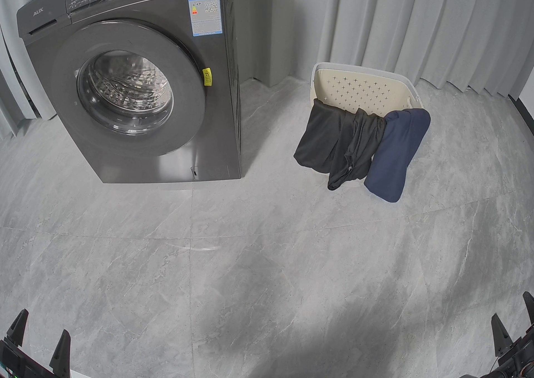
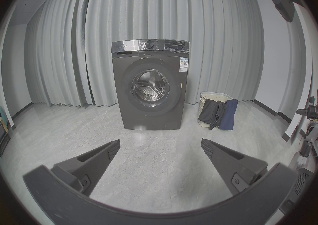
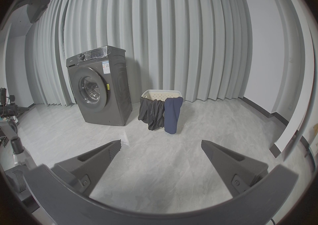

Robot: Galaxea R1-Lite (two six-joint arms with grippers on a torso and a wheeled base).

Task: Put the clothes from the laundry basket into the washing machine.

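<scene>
The head view's upper edge cuts off the top of the dark grey front-loading washing machine (image 1: 133, 90); the print on its blue-and-white label (image 1: 204, 12) is too small to read. We find the front wall of the cream perforated plastic laundry basket (image 1: 361, 90) hidden under a black garment (image 1: 336, 140) and a navy garment (image 1: 397, 148); the lower edge cuts off the left gripper (image 1: 43, 324) and right gripper (image 1: 510, 307).
</scene>
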